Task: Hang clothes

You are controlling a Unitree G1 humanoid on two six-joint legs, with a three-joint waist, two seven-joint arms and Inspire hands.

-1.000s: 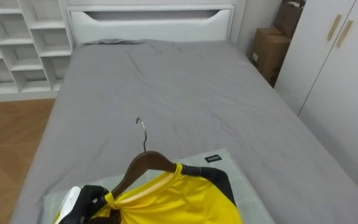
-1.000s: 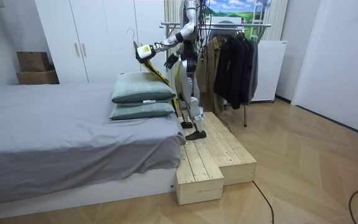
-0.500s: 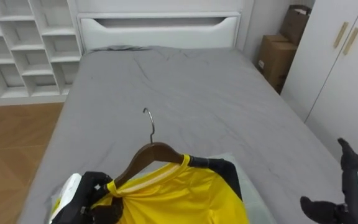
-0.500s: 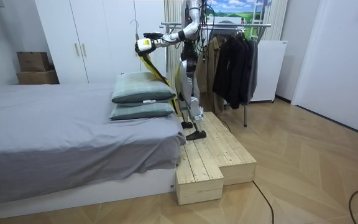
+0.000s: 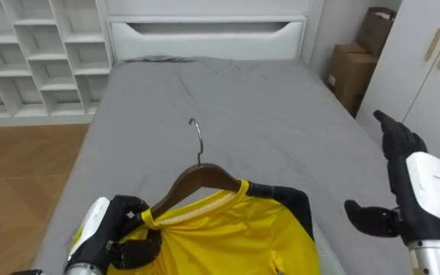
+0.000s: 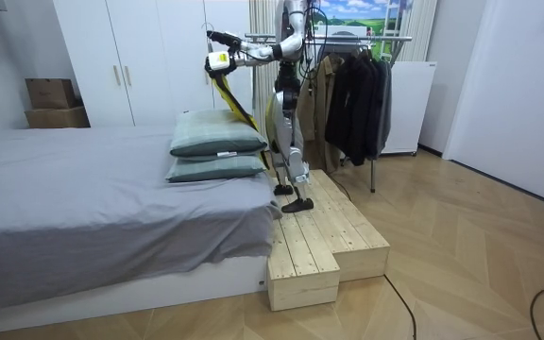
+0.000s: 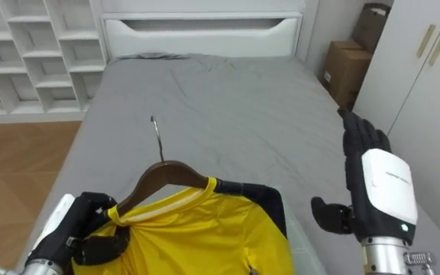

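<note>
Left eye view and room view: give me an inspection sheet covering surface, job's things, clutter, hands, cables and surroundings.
Surface: grey bed, sheet creased; two pillows stacked at the robot's end.
Job's things: wooden hanger carrying a yellow shirt, hook up, above the bed.
Clutter: nothing seen.
Hands: left hand, fingers curled round the hanger's shoulder; right hand open, holding nothing.
Cables: nothing seen around the hanger.
Surroundings: clothes rack behind the robot, wooden platform underfoot, white shelves, cardboard boxes, wardrobe.

r hand point(image 5: 422, 191) comes up into view, fingers straight; l hand point(image 5: 121, 233) lifts hanger point(image 5: 197, 179) w/ yellow shirt point(image 5: 235, 237) higher above pillows point(image 6: 217, 132).
</note>
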